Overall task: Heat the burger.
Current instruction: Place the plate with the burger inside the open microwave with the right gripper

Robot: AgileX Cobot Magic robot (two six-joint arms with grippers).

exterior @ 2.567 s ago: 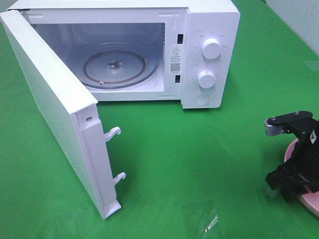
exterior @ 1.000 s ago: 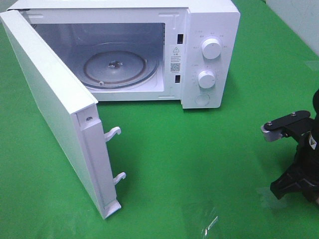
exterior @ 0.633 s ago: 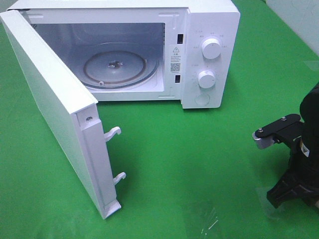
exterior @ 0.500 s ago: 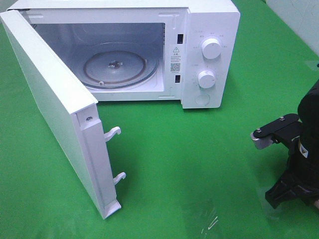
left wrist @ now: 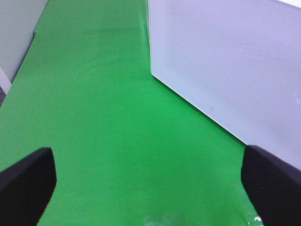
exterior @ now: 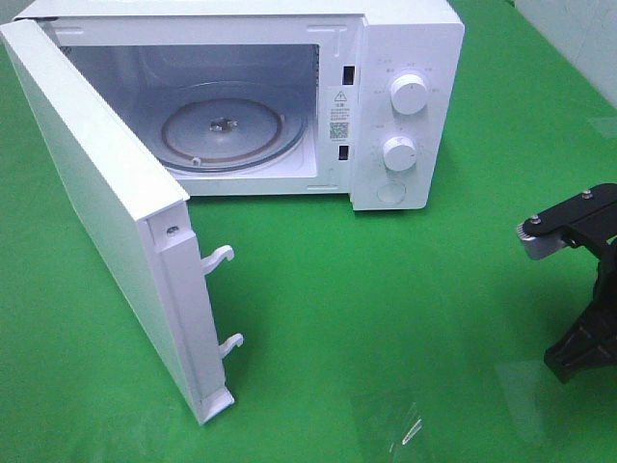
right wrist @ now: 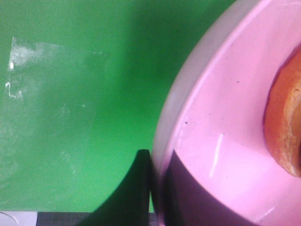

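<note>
Right gripper (right wrist: 157,197): my fingers pinch the rim of the pink plate (right wrist: 221,117), one inside and one outside.
Burger (right wrist: 284,127): on that plate, at the right near edge; only its brown side shows.
Left gripper (left wrist: 150,188): my fingers are spread wide, near the door's outer face.
Microwave (exterior: 405,58): far side; door (exterior: 96,193) swung out to the near left.
Room: green cloth (exterior: 386,289) runs from the door's edge to my right arm.

You had bright, even light from above. Glare glinted on green cloth (exterior: 318,289) at front. In your right wrist view, pink plate (right wrist: 221,155) was blurred, casting soft shadow.
</note>
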